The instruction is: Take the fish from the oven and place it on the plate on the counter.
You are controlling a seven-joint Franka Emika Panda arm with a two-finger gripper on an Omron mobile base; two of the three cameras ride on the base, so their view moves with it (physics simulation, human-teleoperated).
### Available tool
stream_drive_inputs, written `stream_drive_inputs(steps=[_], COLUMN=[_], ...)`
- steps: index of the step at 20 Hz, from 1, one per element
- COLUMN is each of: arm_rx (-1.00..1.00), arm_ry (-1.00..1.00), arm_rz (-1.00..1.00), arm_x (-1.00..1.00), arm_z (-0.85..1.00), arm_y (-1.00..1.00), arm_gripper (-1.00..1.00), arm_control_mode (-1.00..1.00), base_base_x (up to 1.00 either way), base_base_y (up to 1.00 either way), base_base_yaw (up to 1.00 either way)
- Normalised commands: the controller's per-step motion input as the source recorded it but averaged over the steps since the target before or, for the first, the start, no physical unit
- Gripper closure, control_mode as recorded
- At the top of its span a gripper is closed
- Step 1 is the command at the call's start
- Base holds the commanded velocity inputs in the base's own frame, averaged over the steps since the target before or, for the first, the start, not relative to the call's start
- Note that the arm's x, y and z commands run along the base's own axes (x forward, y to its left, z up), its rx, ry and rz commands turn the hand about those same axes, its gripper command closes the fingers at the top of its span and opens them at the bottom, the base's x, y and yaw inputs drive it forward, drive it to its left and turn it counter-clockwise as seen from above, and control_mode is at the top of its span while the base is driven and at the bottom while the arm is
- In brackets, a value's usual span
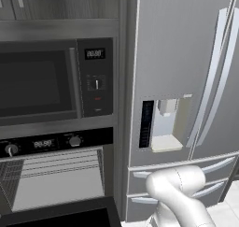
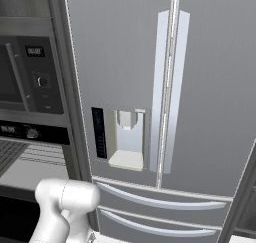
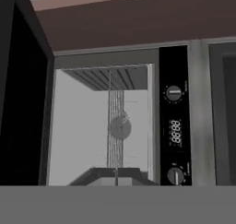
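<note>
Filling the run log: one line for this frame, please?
oven: door open | wire rack: visible | fish: on the rack | fingers: shut, holding nothing seen | fridge: closed

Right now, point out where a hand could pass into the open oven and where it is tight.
The oven cavity is open: bare pale floor between the side rack rails, with room under the wire rack. Tight spots: the dropped door below, the knob panel above, and the fridge close on the right.

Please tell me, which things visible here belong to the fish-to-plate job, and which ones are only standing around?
For the job:
oven, door open, wire racks visible
fish on the rack

Not for the job:
microwave above the oven
fridge with its water dispenser
</note>
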Motion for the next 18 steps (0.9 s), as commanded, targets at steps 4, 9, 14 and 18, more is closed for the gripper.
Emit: stream_drive_inputs(steps=[4, 9, 14, 18], arm_rx=[0.00, 0.00, 0.00, 0.00], arm_ry=[0.15, 0.15, 0.16, 0.17], arm_rz=[0.00, 0.00, 0.00, 0.00], arm_x=[0.72, 0.79, 0.93, 1.00], arm_z=[0.24, 0.41, 0.26, 0.00], arm_y=[-0.06, -0.09, -0.33, -0.39], arm_gripper=[1.00, 1.00, 1.00, 1.00], arm_control_mode=[-1.00, -1.00, -1.00, -1.00], base_base_x=[0.00, 0.00, 0.00, 0.00], base_base_y=[0.00, 0.00, 0.00, 0.00], base_base_yaw=[0.00, 0.00, 0.00, 0.00])
